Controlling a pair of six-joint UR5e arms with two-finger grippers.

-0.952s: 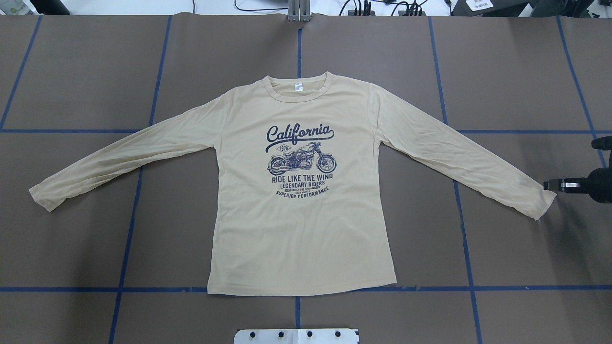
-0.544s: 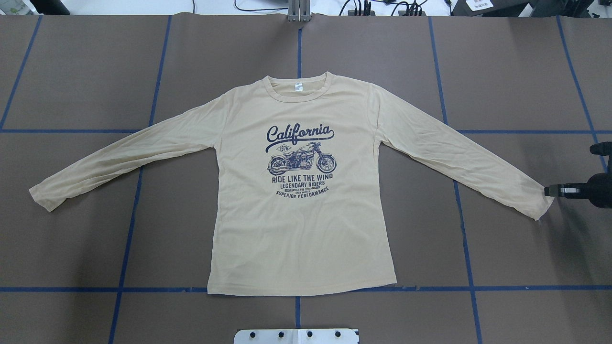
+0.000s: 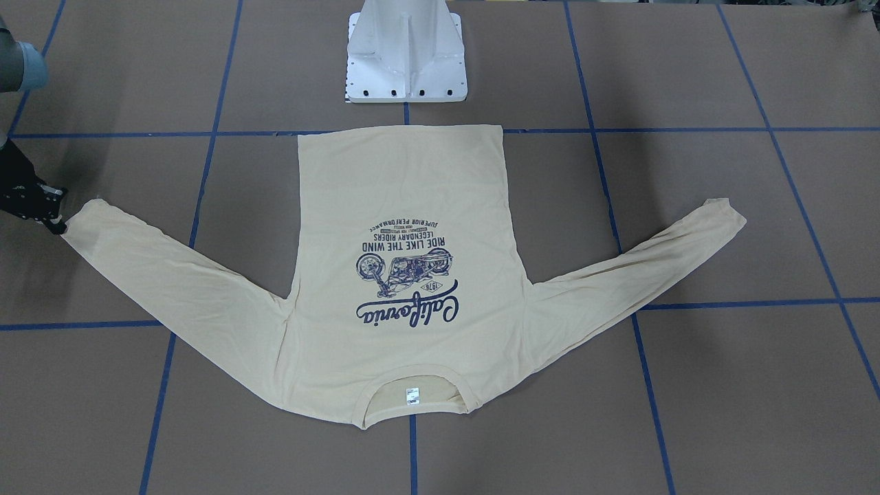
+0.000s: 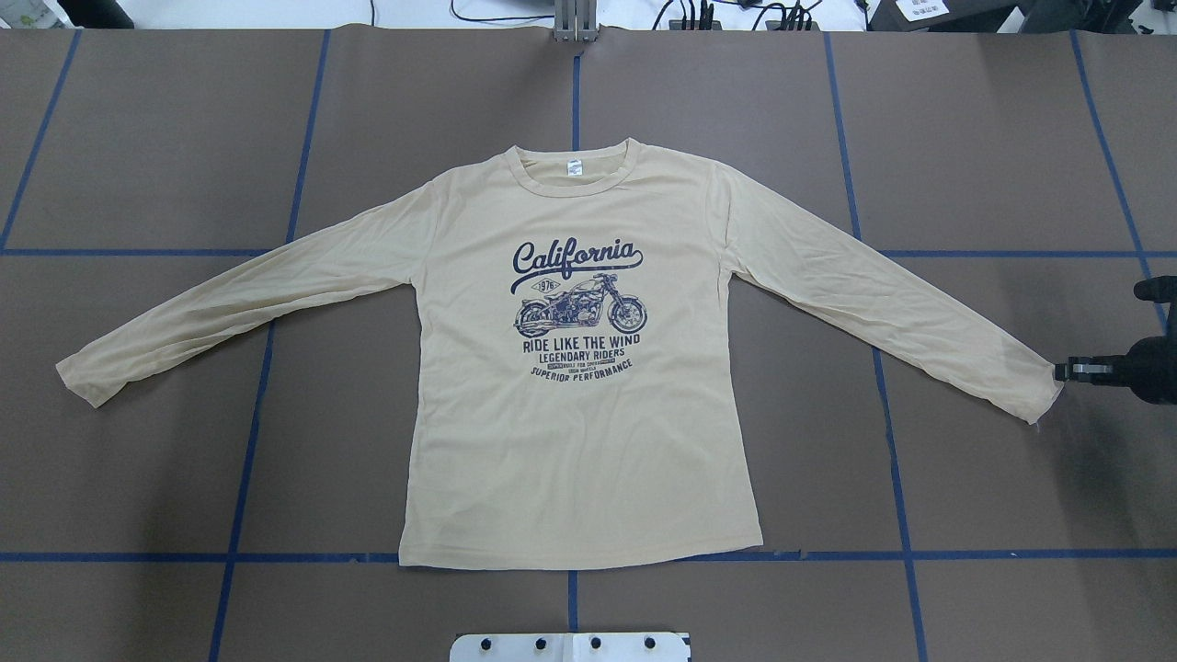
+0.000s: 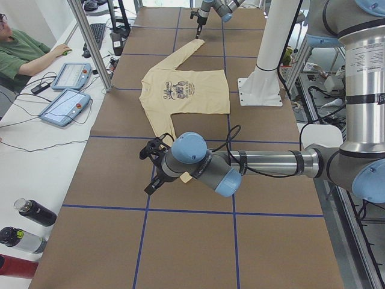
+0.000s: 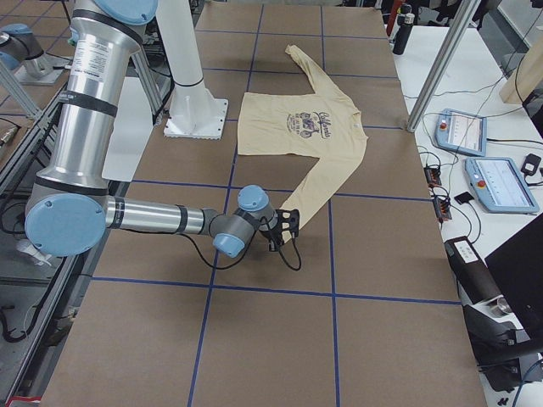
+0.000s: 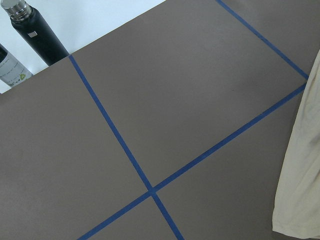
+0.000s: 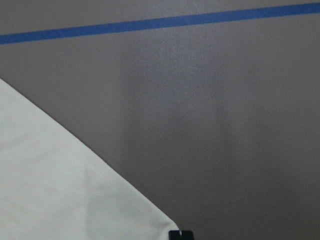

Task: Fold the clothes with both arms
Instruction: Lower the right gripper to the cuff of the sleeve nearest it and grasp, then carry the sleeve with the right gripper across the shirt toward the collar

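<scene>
Front view: shirt flat on table, print up, hem toward the base, both sleeves splayed out. Right gripper low at the right cuff, tip touching or just beside it. Can't tell jaw gap from here.

Overhead: same layout, nothing folded yet. Right gripper comes in from the right edge, tip at the cuff end. Only a thin edge-on profile shows, so can't say if it's apart, closed or pinching fabric. Left cuff lies free, and the left gripper is out of frame.

Left side view: left gripper hangs high near the left sleeve end, apart from it. This view can't settle its jaw state. Operator seated at the far table edge.

Right side view: right gripper at the sleeve tip, close to the table.

Left wrist: table, bottles at upper left and the sleeve edge at frame right. No fingers visible.

Right wrist: cuff corner right at one fingertip.

Read: step is the sleeve pickup, at the very start of the fold. Next move likely needs a confirmed pinch on the right cuff, the left gripper brought onto its cuff, then both sleeves carried inward across the body. Thin fabric, so the pinch may slip or catch only one layer.
</scene>
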